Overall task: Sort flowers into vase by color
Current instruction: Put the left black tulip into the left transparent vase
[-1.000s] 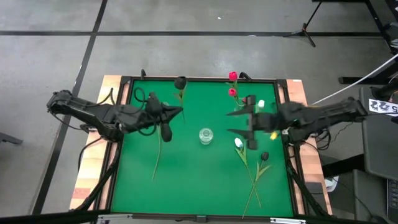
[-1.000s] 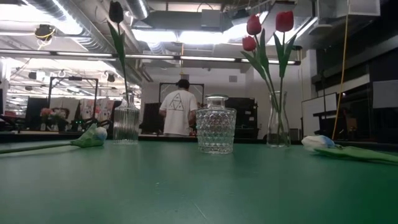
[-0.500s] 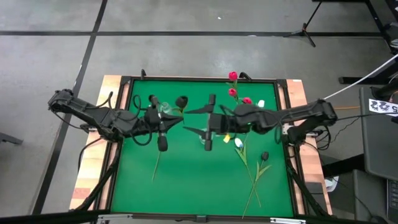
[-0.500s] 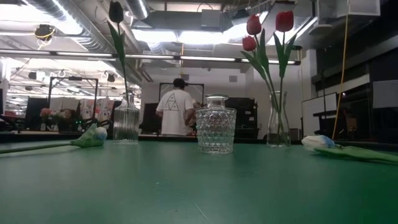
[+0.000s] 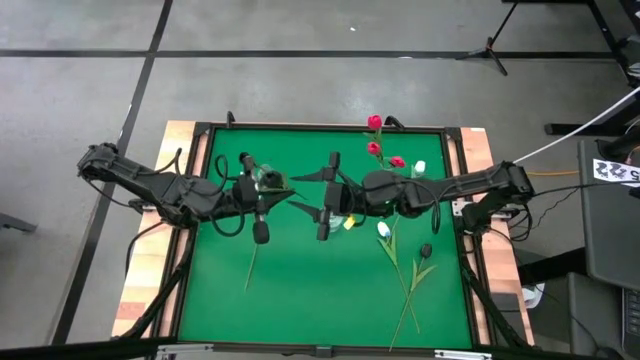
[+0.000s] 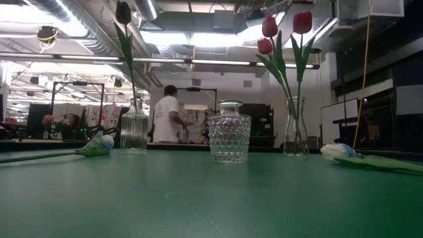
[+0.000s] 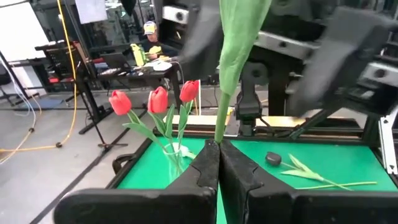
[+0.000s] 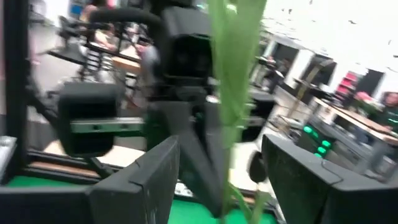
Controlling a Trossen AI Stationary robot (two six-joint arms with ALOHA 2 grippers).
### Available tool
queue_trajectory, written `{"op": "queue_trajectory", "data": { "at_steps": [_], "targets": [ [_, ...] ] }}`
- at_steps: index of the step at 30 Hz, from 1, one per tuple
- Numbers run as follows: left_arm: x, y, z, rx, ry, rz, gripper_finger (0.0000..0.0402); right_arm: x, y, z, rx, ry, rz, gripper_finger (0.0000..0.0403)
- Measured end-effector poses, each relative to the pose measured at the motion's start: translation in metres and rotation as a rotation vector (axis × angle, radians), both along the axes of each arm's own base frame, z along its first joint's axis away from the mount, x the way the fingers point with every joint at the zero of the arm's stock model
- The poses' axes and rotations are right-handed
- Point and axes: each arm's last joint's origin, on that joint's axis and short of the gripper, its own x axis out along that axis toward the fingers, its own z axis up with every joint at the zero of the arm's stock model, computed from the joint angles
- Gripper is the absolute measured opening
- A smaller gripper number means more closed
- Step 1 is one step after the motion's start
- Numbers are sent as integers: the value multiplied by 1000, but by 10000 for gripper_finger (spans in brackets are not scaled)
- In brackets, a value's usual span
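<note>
High view is showing a green worktop (image 5: 220,290) with both dark arms reaching toward its middle. Three red tulips (image 5: 375,148) are already standing in a slim glass vase (image 6: 295,127) near the far right side, and the low view shows one near-black tulip (image 6: 123,13) standing in a ribbed vase (image 6: 134,131) on the other side. A patterned round vase (image 6: 229,132) between them is standing with no flower showing above its rim in that view. The left end effector (image 7: 219,163) is clenched on a green stem (image 7: 225,106), holding that flower upright above the worktop, though its head colour cannot be told. The right end effector (image 8: 221,168) is spread wide, with the same stem rising between its fingers, apparently not gripping it. Several flowers are lying unsorted: a white tulip (image 5: 383,230) and a dark tulip (image 5: 425,250) near the right edge, with their stems (image 5: 408,300) crossing toward the near edge, and another stem (image 5: 250,265) lying left of centre. By this reading the red group looks finished, the dark group looks started, the white group looks unstarted, and roughly half the sorting is remaining. A person (image 6: 165,119) is standing in the room beyond.
</note>
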Motion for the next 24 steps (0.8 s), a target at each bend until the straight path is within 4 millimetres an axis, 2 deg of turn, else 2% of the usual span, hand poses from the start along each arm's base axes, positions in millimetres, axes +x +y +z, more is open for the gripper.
{"op": "queue_trajectory", "data": {
  "at_steps": [5,15,19,24],
  "targets": [
    [0,0,0,21,6,-3,0,0,-4,1,7,-8,-21,229],
    [1,3,0,37,12,10,0,3,-14,0,51,-8,51,223],
    [1,4,0,41,14,11,0,6,-18,-4,53,5,60,190],
    [1,4,0,43,15,11,0,7,-19,-7,51,39,65,125]
  ]
}}
